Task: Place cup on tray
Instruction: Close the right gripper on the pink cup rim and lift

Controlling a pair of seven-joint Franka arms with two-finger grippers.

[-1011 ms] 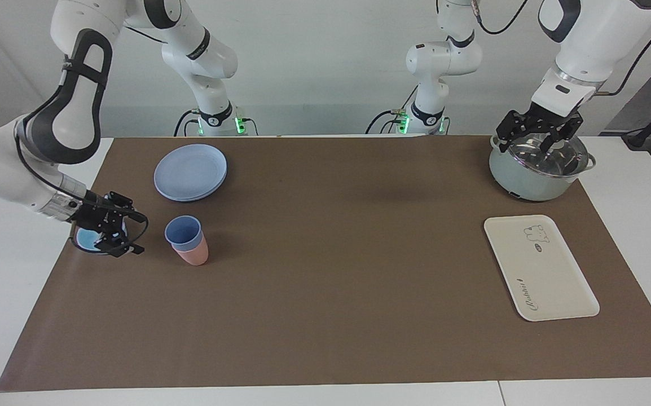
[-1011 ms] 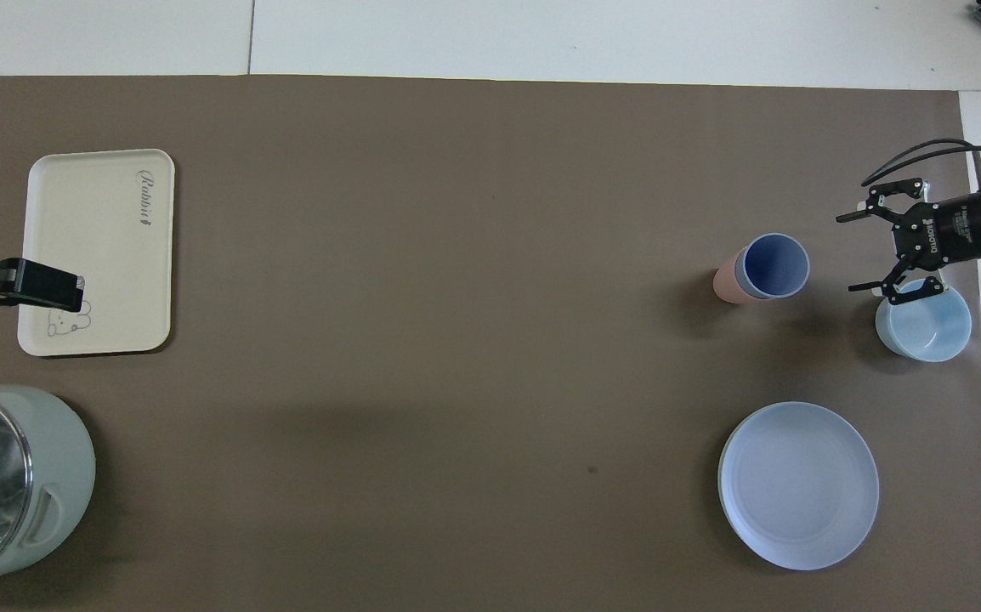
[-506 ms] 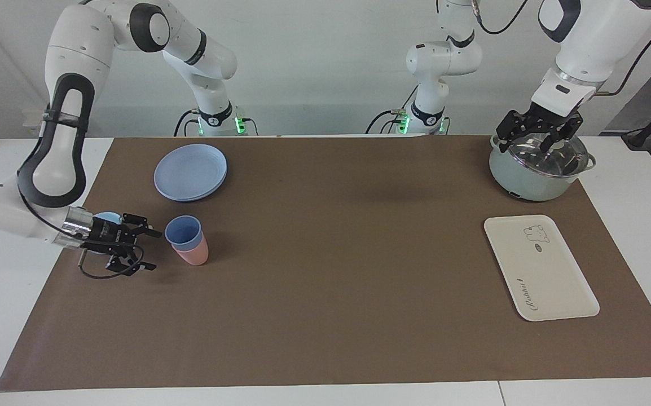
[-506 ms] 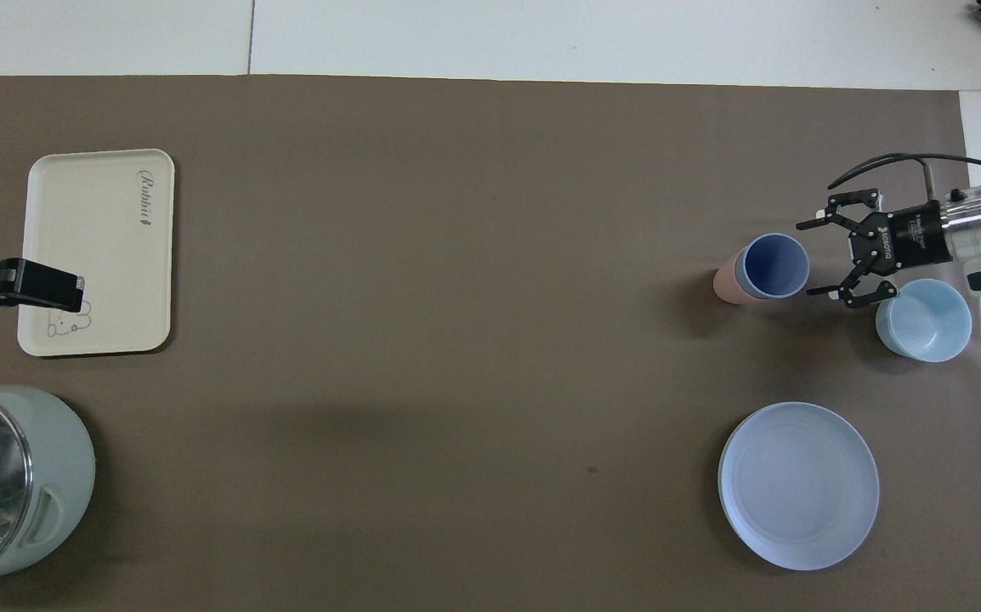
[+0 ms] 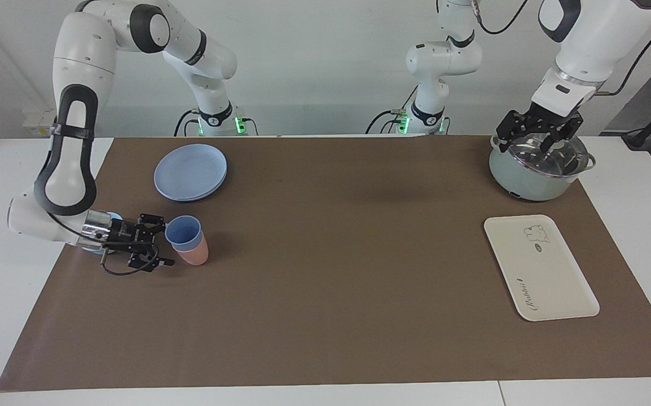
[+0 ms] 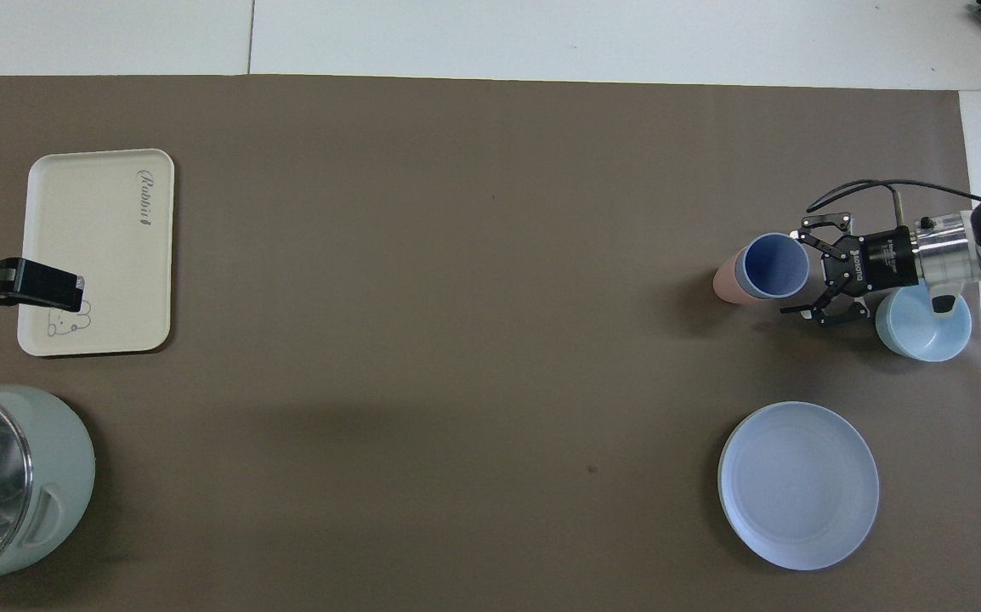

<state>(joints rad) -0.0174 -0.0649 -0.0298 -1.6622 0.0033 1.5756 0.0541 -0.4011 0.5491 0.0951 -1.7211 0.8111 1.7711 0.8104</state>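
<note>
Blue plastic cup [image 5: 183, 232], nested in pink cup [image 5: 194, 255] near plate [image 5: 190, 171]: light, stiff, slick; I'd pinch its exposed rim. Right gripper [image 5: 156, 243] gapes beside it, empty. Left gripper [image 5: 540, 135] waits over tray, open. Tray [image 5: 540, 267] well apart.

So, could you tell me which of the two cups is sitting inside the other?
The blue cup: it is nested in the pink cup, whose lower body shows beneath it.
</note>
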